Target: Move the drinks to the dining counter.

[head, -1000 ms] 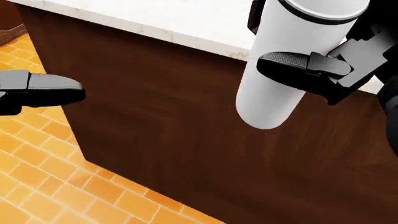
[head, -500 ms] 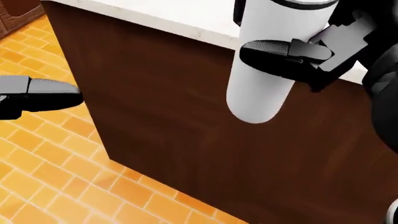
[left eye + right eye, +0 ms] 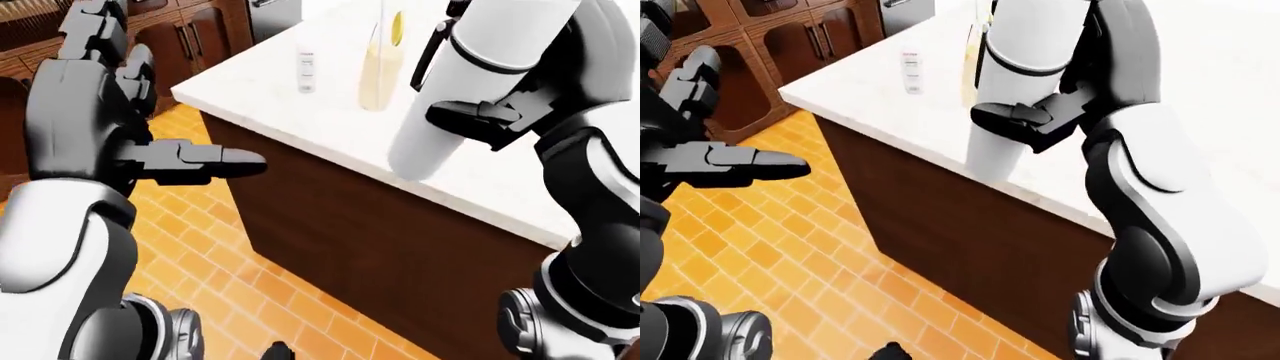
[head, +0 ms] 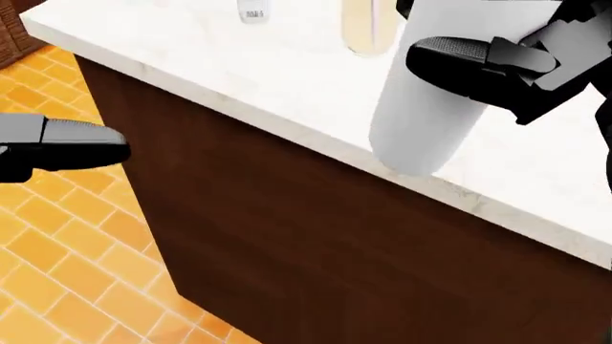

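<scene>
My right hand (image 3: 478, 112) is shut on a tall white cylindrical drink bottle (image 3: 440, 127) with a black band near its top. It holds the bottle tilted, the bottom end just above the near edge of the white marble counter (image 4: 239, 64). A clear glass with pale yellow drink (image 3: 378, 75) and a small white bottle (image 3: 306, 69) stand on the counter beyond it. My left hand (image 3: 200, 159) is open and empty, over the floor to the left of the counter.
The counter has a dark wood side panel (image 4: 287, 236) dropping to an orange tiled floor (image 3: 250, 300). Dark wood cabinets (image 3: 190, 37) line the top left of the left-eye view.
The head view has shifted, so more of the counter top shows. The white bottle now hangs over the counter's edge instead of before its wood side. The left hand has barely moved.
</scene>
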Tool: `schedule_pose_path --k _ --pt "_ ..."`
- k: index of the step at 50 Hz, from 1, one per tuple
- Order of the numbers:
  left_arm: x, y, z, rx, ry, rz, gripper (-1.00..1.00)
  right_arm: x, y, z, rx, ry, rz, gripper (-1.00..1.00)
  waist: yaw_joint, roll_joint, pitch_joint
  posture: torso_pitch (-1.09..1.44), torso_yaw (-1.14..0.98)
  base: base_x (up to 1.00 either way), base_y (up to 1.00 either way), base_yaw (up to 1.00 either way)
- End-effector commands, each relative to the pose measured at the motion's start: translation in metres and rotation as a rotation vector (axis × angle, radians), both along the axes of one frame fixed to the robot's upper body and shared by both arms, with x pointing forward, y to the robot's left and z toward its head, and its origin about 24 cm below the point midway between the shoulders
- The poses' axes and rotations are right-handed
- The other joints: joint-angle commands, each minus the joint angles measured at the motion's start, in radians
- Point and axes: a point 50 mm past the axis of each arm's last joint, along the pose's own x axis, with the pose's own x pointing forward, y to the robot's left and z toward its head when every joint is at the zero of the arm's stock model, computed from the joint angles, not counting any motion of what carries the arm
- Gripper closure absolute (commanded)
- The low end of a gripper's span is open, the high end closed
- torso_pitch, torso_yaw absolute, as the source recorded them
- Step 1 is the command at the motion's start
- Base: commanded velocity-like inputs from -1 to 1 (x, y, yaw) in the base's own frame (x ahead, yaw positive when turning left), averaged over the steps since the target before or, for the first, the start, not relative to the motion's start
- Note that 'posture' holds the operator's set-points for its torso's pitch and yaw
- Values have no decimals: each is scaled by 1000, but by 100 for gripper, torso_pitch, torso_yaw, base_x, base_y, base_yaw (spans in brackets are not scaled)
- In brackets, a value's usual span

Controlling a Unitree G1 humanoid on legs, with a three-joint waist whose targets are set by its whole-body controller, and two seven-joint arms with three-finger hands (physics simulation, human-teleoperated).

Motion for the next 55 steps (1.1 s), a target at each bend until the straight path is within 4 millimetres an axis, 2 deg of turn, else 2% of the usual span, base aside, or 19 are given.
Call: schedule_pose_path --k 1,2,3,4,5,7,9,11,12,14,15,17,20,23,34,47,51,55 --pt "-4 0 9 9 -68 5 -100 -10 -1 15 18 -112 7 100 -3 24 -45 0 0 0 0 -51" --pt "-3 0 9 9 -68 5 -100 -10 0 15 16 -110 10 100 3 93 -65 0 0 0 0 -88" --pt "-3 0 8 9 -67 4 -100 -10 1 14 16 -108 14 100 -4 51 -78 0 0 0 0 -100" --pt "-3 0 8 8 -67 5 -100 -9 0 14 17 -107 14 100 21 56 -67 0 0 0 0 -100" --pt "-3 1 8 8 -66 6 -100 -9 0 14 19 -107 15 100 21 64 -69 0 0 0 0 -100" --pt "-4 1 8 7 -67 7 -100 -10 0 14 18 -108 15 100 14 63 -86 0 0 0 0 -100" --pt "-4 1 8 6 -67 8 -100 -11 0 13 19 -110 15 100 11 54 -91 0 0 0 0 -100" --pt "-4 1 8 7 -68 7 -100 -12 -1 14 19 -113 11 100 6 42 -83 0 0 0 0 -100" --pt "-4 1 8 8 -68 7 -100 -12 -1 13 17 -114 9 100 17 33 -79 0 0 0 0 -47" --pt "-5 1 8 8 -68 7 -100 -11 0 12 3 -115 5 100 19 -7 -70 0 0 0 0 0" --pt "-5 1 8 8 -69 7 -100 -11 0 12 0 -114 6 100 17 -45 -81 0 0 0 0 0" --pt "-6 1 9 8 -70 7 -100 -11 0 12 -2 -115 6 100 19 -15 -57 0 0 0 0 0" --pt "-6 1 8 8 -70 8 -100 -11 0 13 -4 -116 6 100 16 19 -62 0 0 0 0 0" --pt "-6 1 9 9 -71 8 -100 -10 0 12 -6 -118 2 100 11 11 -74 0 0 0 0 0" --pt "-6 1 7 8 -67 8 -100 2 -9 9 -26 -93 -85 100 27 -9 -74 0 0 0 0 0" --pt "-7 3 8 7 -68 11 -100 23 -18 3 -22 -37 -207 100 33 -8 -67 0 0 0 0 0" --pt "-7 3 7 6 -67 11 -100 41 -19 -6 -23 -5 -236 100 30 -5 -66 0 0 0 0 0" --pt "-6 3 6 5 -65 12 -100 49 -18 -10 -36 14 -250 100 28 -4 -68 0 0 0 0 0"
